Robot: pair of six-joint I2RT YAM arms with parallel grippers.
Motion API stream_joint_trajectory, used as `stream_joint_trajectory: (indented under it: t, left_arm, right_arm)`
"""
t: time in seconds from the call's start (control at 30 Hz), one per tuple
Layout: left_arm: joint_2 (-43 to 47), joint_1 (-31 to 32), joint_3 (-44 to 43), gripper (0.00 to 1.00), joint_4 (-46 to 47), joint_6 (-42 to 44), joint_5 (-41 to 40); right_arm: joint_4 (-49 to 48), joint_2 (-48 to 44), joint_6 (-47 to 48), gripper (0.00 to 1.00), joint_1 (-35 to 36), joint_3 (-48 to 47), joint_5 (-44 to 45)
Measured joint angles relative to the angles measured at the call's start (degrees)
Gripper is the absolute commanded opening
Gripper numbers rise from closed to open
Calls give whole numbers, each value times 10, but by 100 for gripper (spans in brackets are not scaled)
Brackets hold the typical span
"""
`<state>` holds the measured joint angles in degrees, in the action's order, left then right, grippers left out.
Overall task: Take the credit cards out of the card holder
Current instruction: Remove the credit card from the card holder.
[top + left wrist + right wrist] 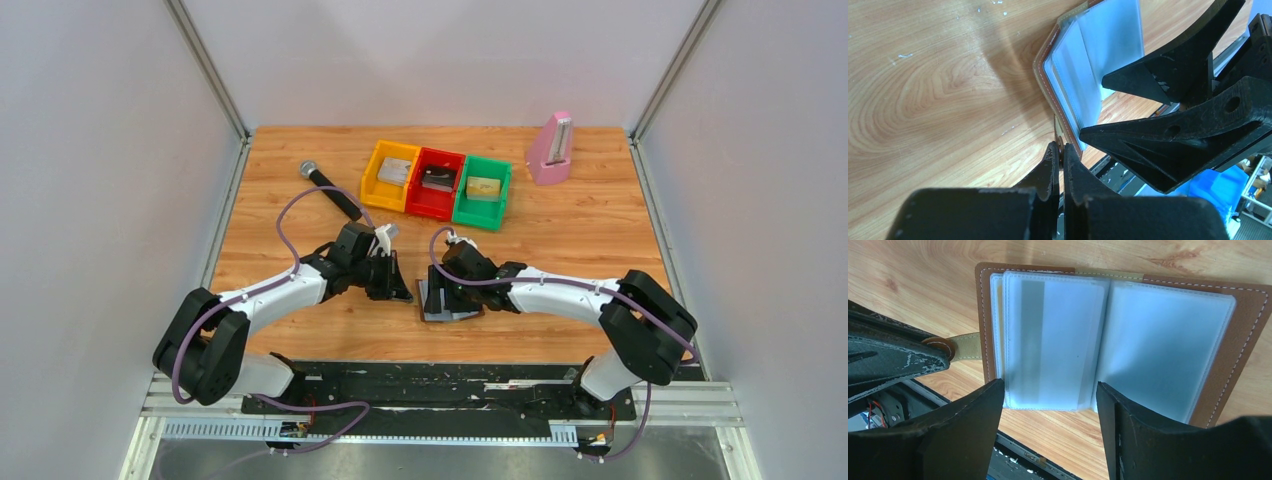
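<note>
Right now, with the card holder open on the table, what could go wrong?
The left gripper pinches only the thin strap, so the card holder could swivel or slip free under a pull. The right gripper hangs open over the clear sleeves; closing there may well grab a sleeve rather than a card.

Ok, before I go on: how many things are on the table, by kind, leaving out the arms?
plastic bins: 3 (yellow bin, red bin, green bin)
card holder: 1
microphone: 1
pink metronome: 1
Total: 6, not counting what lies in the bins, which is too small to tell.
</note>
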<state>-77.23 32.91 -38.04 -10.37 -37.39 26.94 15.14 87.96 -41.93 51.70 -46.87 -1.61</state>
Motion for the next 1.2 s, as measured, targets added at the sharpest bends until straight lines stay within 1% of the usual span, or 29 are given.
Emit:
stream_joint_trajectory:
  t: [0.1,0.3,0.4,0.93,1.2]
  left_arm:
    - [0,0,0,0,0,0,0]
    - [0,0,0,0,-1,0,0]
    - [0,0,0,0,-5,2,-1]
    - [0,0,0,0,-19,10,-11]
    - [0,0,0,0,-21,18,-14]
  right_arm:
    - [0,2,0,68,2,0,0]
    - [0,3,0,61,4,-1,4]
    - [3,6,0,59,4,-3,19]
    - [41,-5,-1,59,8,-5,87]
    - [56,-21,-1,60,8,-5,106]
